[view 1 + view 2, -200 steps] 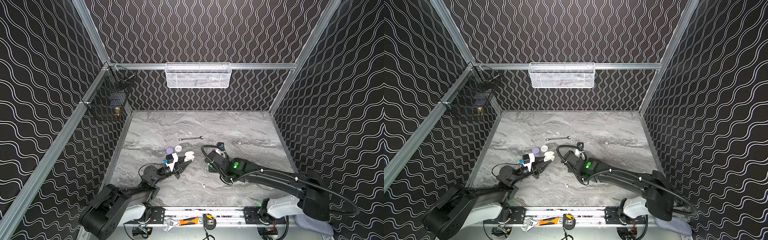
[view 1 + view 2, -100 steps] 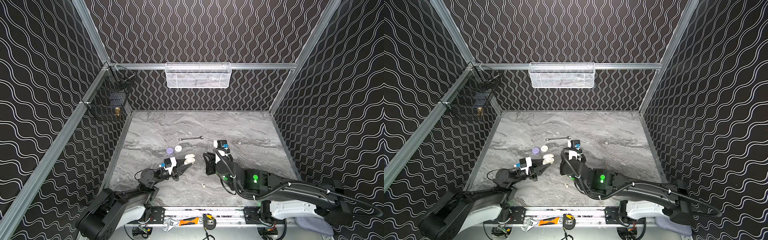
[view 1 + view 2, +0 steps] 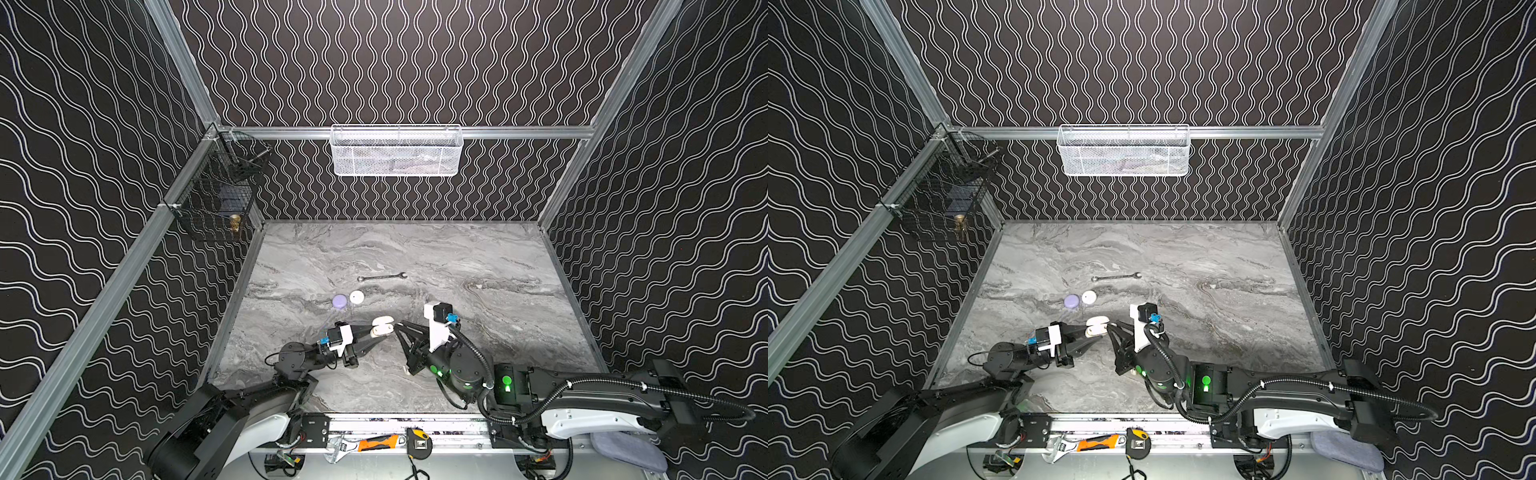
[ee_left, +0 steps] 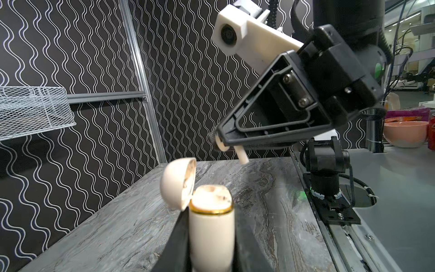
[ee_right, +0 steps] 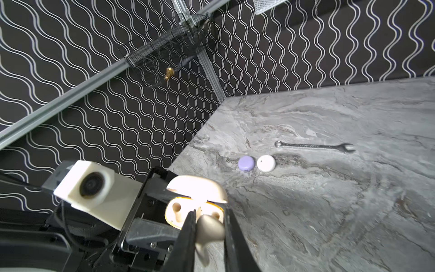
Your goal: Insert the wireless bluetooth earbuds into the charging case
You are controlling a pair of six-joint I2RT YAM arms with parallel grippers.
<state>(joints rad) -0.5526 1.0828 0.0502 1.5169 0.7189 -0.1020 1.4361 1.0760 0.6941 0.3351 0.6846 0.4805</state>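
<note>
My left gripper (image 3: 379, 332) is shut on the cream charging case (image 4: 211, 226) and holds it upright above the table, its lid (image 4: 179, 183) hinged open. Both top views show the case (image 3: 1096, 326) at the front centre. My right gripper (image 5: 209, 227) is shut on a cream earbud (image 5: 208, 232), stem hanging down, just in front of the case's open sockets (image 5: 176, 208). In the left wrist view the right gripper (image 4: 217, 141) hovers a little above and beyond the case, and the earbud's stem (image 4: 242, 157) pokes out below its tips.
A lavender round case (image 3: 340, 301) and a white round case (image 3: 356, 296) lie closed behind the grippers, with a slim steel wrench (image 3: 381, 276) farther back. A white mesh basket (image 3: 397, 151) hangs on the back wall, a black wire basket (image 3: 216, 203) on the left wall.
The right arm has swung round and brought its gripper with the earbud leftward up to the open case. The left gripper with the case has shifted slightly toward the front.
</note>
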